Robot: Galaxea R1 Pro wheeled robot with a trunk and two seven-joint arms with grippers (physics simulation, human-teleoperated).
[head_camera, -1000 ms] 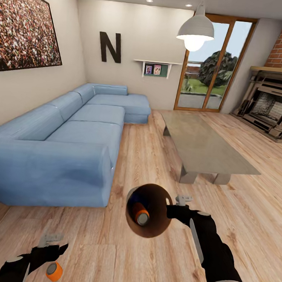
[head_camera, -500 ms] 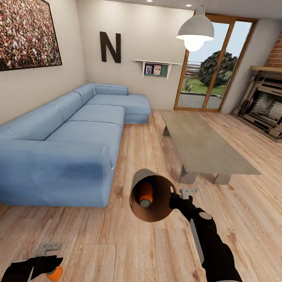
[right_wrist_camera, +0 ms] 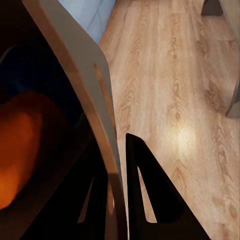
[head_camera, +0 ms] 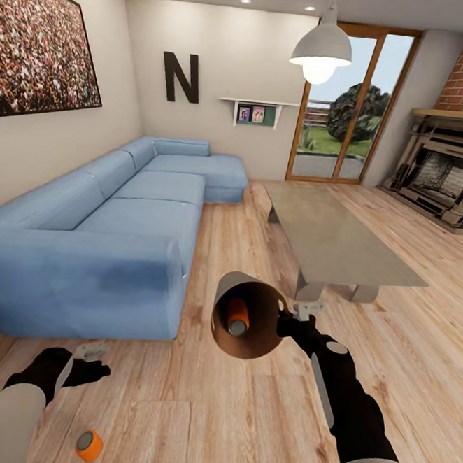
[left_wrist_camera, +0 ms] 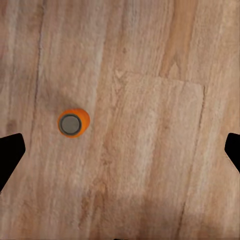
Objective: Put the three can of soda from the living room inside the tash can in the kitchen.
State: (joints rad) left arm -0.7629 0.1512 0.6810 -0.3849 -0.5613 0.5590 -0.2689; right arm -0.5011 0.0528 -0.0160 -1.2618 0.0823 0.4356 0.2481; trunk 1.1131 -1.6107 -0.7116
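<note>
An orange can stands upright on the floor, below and just beside the left end effector, which hangs open and empty and is the nearer one. The right end effector pinches the rim of the tilted bin, apparently holding another orange can.

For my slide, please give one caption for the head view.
Right end effector holds the tilted trash can by its rim, one orange can inside; another orange can stands on the floor.

Blue sofa, grey-brown table, wood floor.
</note>
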